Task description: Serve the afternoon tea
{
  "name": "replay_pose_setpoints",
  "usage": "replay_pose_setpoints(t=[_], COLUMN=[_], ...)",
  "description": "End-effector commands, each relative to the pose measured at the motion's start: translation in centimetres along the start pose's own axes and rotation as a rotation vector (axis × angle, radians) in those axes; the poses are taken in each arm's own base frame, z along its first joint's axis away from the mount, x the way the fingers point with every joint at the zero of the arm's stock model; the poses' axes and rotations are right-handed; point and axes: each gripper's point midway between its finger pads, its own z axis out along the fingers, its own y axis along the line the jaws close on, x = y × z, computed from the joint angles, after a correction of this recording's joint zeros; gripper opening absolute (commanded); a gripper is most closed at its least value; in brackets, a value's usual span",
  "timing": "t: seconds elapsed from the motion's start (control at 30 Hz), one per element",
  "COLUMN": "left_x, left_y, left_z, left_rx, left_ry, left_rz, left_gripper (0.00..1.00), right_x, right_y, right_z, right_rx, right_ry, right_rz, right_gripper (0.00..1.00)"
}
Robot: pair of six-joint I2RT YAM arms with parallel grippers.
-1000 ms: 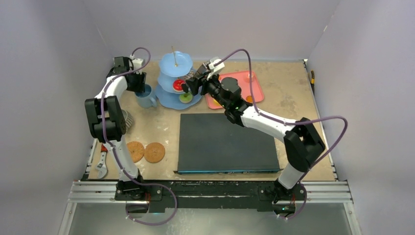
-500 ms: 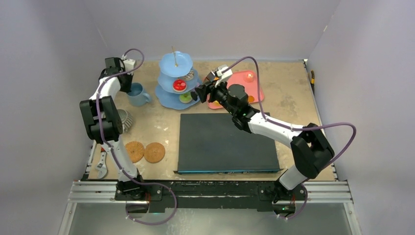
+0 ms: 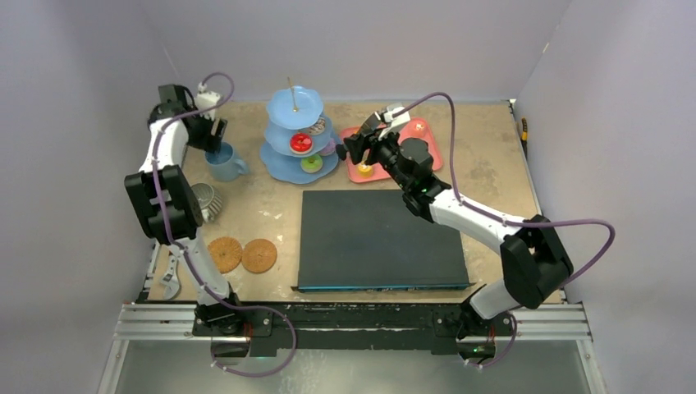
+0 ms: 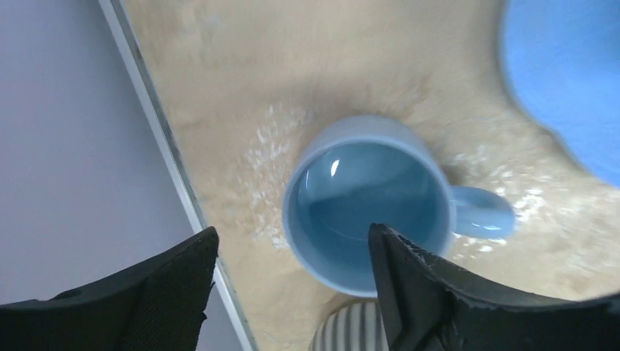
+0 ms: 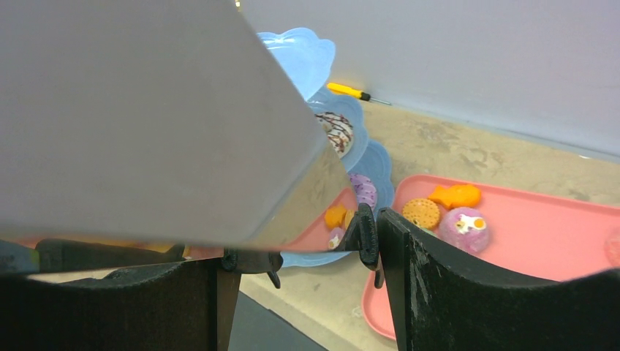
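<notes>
From above, the left tool (image 3: 215, 141) hangs over the mug (image 3: 225, 162). The mug stands on the surface (image 3: 492, 156) just left of the stand (image 3: 289, 105). The stand carries a red cake (image 3: 301, 142) on its middle tier and a green cake (image 3: 311, 164) on the bottom tier. The right tool (image 3: 348, 150) reaches over the left end of the tray (image 3: 427, 152), just beside the stand.

Left wrist view: the fingers (image 4: 439, 292) are spread apart. One lies outside the upright mug's wall and the other over its hollow, so the rim sits between them. Whether they touch it cannot be told.

Right wrist view: the right tool appears clamped on the tongs (image 5: 363, 235). Their dark tips seem to be together with nothing in them, and one blurred grey arm fills the upper left. Beyond the tips, a purple cake (image 5: 363, 189) sits on the stand's bottom tier and a striped cake (image 5: 335, 131) on the middle tier. On the tray lie a biscuit (image 5: 420, 212) and an orange cake (image 5: 455, 195).

The step in hand looks like stocking the stand from the tray now that the mug has been set down. Next, the tongs would need to open around a tray cake and squeeze it gently. The left tool would need to move clear of the mug and leave it standing.

No brand, label or writing can be read in any view.
</notes>
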Motion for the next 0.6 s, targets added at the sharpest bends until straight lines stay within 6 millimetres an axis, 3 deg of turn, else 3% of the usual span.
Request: replay_pose_setpoints(t=[0.0, 0.23, 0.4, 0.53, 0.57], left_x=[-7.7, -12.6, -16.5, -20.1, -20.7], left_y=[-1.3, -9.9, -16.4, -17.8, -17.8], left_z=[-8.3, -14.9, -16.3, -18.0, -17.5], left_rx=[0.211, 0.606, 0.707, 0.8, 0.824], left_ry=[-0.242, -0.451, -0.633, -0.803, -0.816], left_rz=[0.147, 0.299, 0.392, 0.399, 0.395], left_gripper=[0.77, 0.8, 0.78, 0.77, 0.77], right_x=[-2.0, -1.5, -1.2, -1.4, -1.3], right_y=[-1.2, -2.4, -2.7, -2.8, -2.8], right_z=[-1.3, -2.0, -2.1, -2.3, -2.3], right_rx=[0.021, 0.043, 0.051, 0.054, 0.055], right_ry=[-0.05, -0.041, -0.035, -0.036, -0.034], right_rz=[0.019, 0.032, 0.033, 0.034, 0.033], right_gripper=[0.67, 0.67, 0.66, 0.66, 0.66])
